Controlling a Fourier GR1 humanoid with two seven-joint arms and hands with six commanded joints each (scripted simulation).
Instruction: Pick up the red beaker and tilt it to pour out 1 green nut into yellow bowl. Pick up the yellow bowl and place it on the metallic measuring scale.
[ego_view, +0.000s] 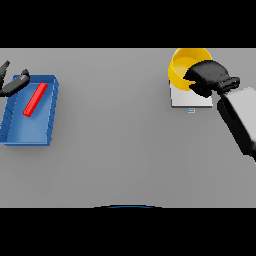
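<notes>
The yellow bowl (183, 65) is at the far right, over the back part of the pale metallic scale (187, 99). My right hand (209, 77) covers the bowl's right side, its fingers curled over the rim. Whether the bowl rests on the scale or hangs just above it, I cannot tell. At the far left my left hand (11, 83) hovers by the back left corner of a blue tray (45, 131), its fingers relaxed and empty. A red oblong thing (35, 99), the only red object in view, lies tilted inside the tray. No green nut is visible.
The blue tray occupies the left edge of the grey table (115, 140). My right forearm (240, 117) slants in from the right edge toward the scale.
</notes>
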